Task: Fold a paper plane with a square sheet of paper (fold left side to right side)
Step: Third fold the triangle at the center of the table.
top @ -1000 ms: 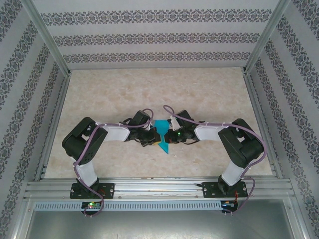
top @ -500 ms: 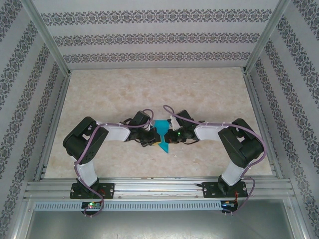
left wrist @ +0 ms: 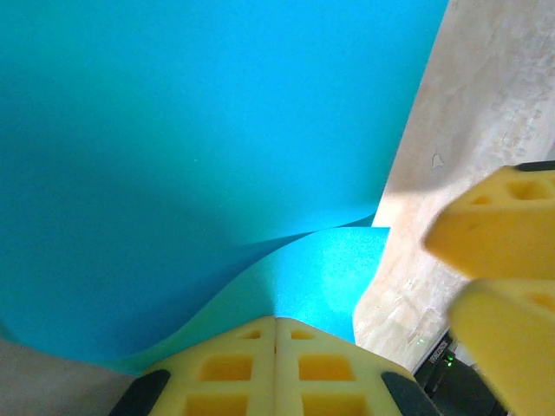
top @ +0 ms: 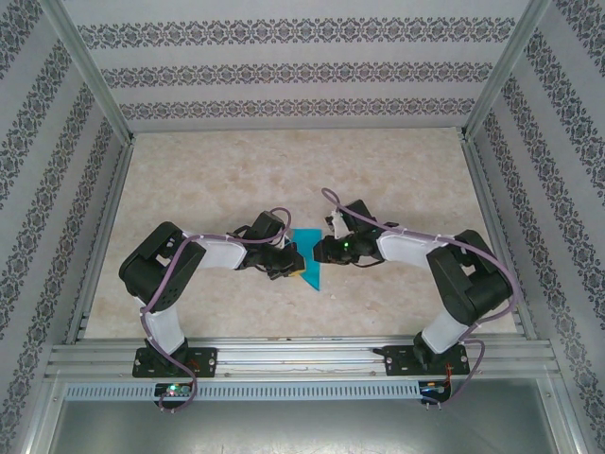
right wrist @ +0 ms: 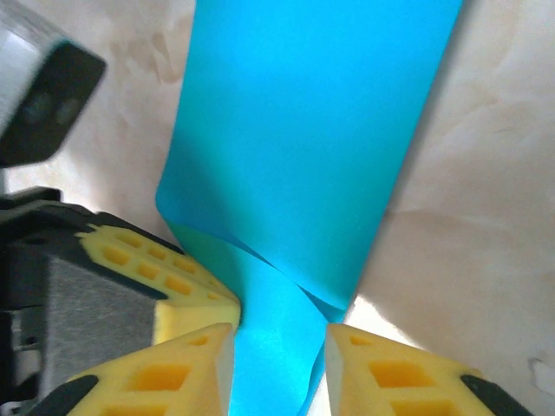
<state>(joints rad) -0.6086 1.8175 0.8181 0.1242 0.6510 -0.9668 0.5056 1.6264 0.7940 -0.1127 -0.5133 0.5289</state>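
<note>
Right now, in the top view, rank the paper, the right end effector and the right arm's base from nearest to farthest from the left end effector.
1. The paper: clamped at the tip of the left end effector.
2. The right end effector: just across the paper, on its right side.
3. The right arm's base: at the table's near edge, far right.

Plain turquoise-blue sheet of paper [top: 307,265]; bright yellow fingers [left wrist: 234,377]; beige marbled desk [top: 284,170]; white walls [top: 302,71] with dark ornamental stripes; black-and-white arms [top: 219,253]; silver-grey frame [top: 302,357].
</note>
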